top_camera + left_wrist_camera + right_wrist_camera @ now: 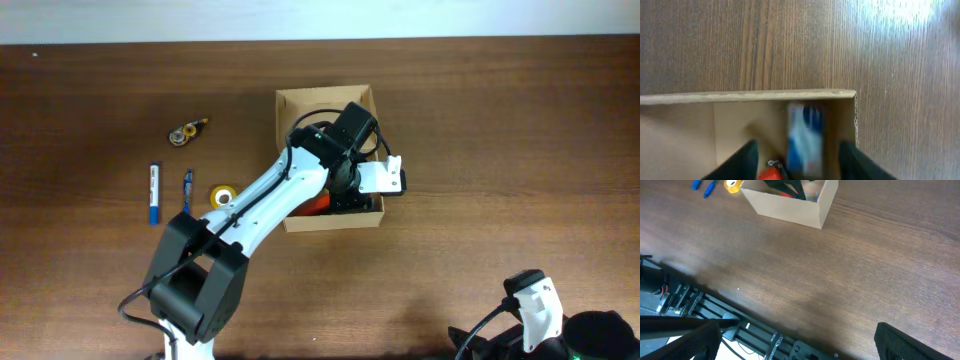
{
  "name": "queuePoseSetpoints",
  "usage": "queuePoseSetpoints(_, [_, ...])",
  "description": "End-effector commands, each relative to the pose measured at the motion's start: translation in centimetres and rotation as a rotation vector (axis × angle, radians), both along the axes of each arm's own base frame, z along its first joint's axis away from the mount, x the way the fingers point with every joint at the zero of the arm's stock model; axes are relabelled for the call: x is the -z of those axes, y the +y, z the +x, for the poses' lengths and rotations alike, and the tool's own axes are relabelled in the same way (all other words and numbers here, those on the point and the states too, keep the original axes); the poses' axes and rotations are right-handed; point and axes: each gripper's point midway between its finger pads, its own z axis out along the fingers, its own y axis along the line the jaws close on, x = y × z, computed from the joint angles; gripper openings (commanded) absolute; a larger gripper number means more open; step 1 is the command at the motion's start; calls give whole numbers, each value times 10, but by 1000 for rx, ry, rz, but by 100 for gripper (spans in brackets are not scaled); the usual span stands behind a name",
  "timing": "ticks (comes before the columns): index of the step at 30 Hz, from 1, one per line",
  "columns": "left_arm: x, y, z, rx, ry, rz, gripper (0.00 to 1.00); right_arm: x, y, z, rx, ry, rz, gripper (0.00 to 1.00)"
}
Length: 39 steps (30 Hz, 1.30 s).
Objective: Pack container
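Observation:
The container (300, 100), a tan cardboard box, stands open at the table's middle. My left arm reaches down into it from above. In the left wrist view my left gripper (800, 167) is open inside the container (740, 96), close to its right corner. A blurred blue and white item (804, 142) lies between the two dark fingers, touching neither. A red object (769, 174) sits by the left finger and also shows in the overhead view as the red object (318, 203). My right gripper (800, 347) hangs open and empty over the table's near edge, far from the container (790, 207).
Left of the box lie a blue and white marker (154, 192), a blue pen (187, 190) and a yellow tape roll (222, 194). A small yellow and silver object (185, 131) lies farther back. Black frame rails (700, 305) run along the near edge.

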Motion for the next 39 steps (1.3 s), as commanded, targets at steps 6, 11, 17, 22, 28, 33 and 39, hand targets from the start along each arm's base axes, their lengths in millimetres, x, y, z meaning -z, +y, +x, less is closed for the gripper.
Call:
queuePoseSetpoints(6, [4, 1, -1, -3, 14, 4, 57, 1, 1, -1, -14, -1, -1, 99])
queuePoseSetpoints(11, [-24, -6, 13, -84, -19, -38, 56, 1, 1, -1, -14, -1, -1, 99])
queuePoseSetpoints(17, [-83, 19, 46, -314, -153, -28, 56, 1, 1, -1, -14, -1, -1, 99])
queuePoseSetpoints(22, [-127, 69, 50, -511, -193, -16, 56, 1, 1, -1, -14, -1, -1, 99])
queuePoseSetpoints(28, [-152, 133, 43, -674, -142, -11, 56, 1, 1, -1, -14, -1, -1, 99])
queuePoseSetpoints(33, [-146, 165, 33, -742, -26, -13, 56, 1, 1, -1, -14, -1, -1, 99])
queuePoseSetpoints(39, [-114, 187, 25, -801, 103, -6, 53, 1, 1, -1, -14, -1, -1, 99])
